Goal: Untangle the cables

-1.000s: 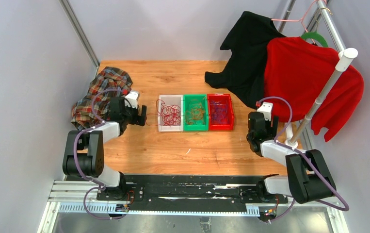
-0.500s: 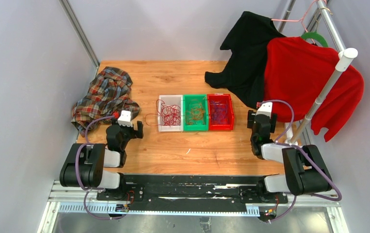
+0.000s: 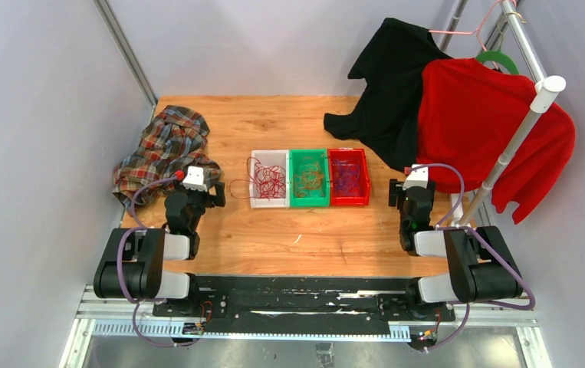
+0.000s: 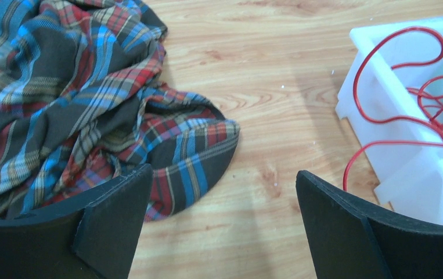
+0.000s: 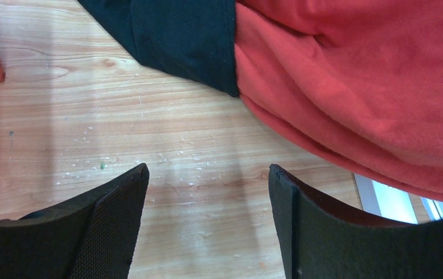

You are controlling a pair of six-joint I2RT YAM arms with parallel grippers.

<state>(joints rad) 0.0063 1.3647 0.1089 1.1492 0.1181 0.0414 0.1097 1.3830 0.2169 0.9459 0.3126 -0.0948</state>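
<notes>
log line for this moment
left gripper open, empty | right gripper open, empty | red cables in white bin, one loop over its wall | yellow cables in green bin | purple cables in red bin

Crumpled plaid shirt (image 3: 162, 149) laid at left edge of bench (image 3: 274, 238). Mid-bench: white tray (image 3: 268, 202), green tray (image 3: 309, 202), red tray (image 3: 349, 201) set touching in row. At right, black garment (image 3: 392, 84), red garment (image 3: 473, 123) hung on rack (image 3: 515, 138).

Plaid cloth (image 4: 74, 104), white bin (image 4: 404, 145), red cable (image 4: 404, 110), wide-open left gripper (image 4: 219, 197)

plaid cloth (image 3: 165, 147): red, blue, dark | white bin (image 3: 268, 203) | green bin (image 3: 309, 203) | red bin (image 3: 349, 202) | red cable (image 3: 271, 182)
</notes>
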